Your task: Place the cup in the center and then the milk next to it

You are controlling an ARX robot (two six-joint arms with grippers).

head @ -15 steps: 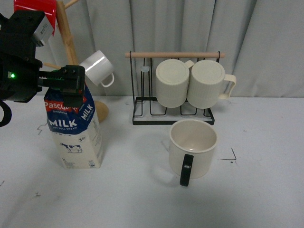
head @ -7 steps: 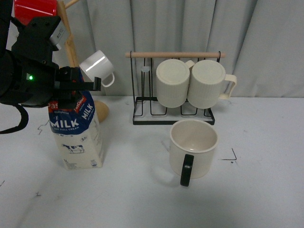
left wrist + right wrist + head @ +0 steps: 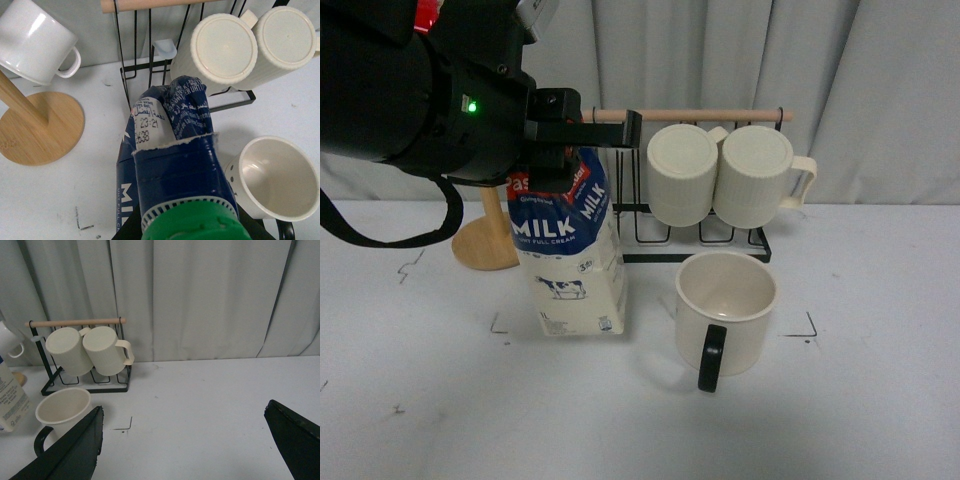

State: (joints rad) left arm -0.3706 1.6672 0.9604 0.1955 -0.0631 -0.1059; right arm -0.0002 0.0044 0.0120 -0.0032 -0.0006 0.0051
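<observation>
— So, where is the milk carton [image 3: 568, 262] found?
— It is gripped at its blue top by the left claw [image 3: 585, 140], which is clamped onto it. The green cap [image 3: 192, 222] is seen close under the wrist camera. The carton is tilted slightly, and whether its base touches the desk [image 3: 840, 420] cannot be told.
— And the cup [image 3: 727, 305]?
— It is stood upright near the middle of the desk, with its black handle [image 3: 711, 357] turned toward the near edge. The carton is placed just beside it, toward the left edge, with a small gap between them.
— What is seen behind?
— A wire rack [image 3: 710, 115] carrying two ribbed mugs [image 3: 682, 175] is set toward the far edge, and a wooden stand base [image 3: 485, 245] lies to the left of the rack.
— The right claw [image 3: 183, 440]?
— It is spread wide, with nothing gripped.
</observation>
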